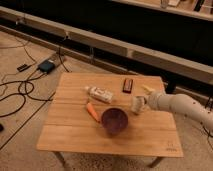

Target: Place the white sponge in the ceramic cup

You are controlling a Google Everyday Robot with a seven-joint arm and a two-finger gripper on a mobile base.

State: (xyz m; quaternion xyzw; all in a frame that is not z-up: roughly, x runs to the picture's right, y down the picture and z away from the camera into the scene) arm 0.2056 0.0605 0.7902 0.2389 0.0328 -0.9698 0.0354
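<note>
The ceramic cup (pixel 135 105), small and white, stands on the wooden table (pixel 75 135) right of centre. My gripper (pixel 143 102), at the end of the white arm (pixel 180 106) that reaches in from the right, is right against the cup's right side. A small cream lump shows near the table's far right edge. I cannot tell whether it lies on the table, touches the gripper or is part of it.
A wide dark purple bowl (pixel 115 121) sits just left and in front of the cup. An orange carrot (pixel 92 111) and a long white tube (pixel 100 93) lie further left. A dark bar (pixel 128 85) lies at the back. Cables and a box (pixel 46 66) are on the floor to the left.
</note>
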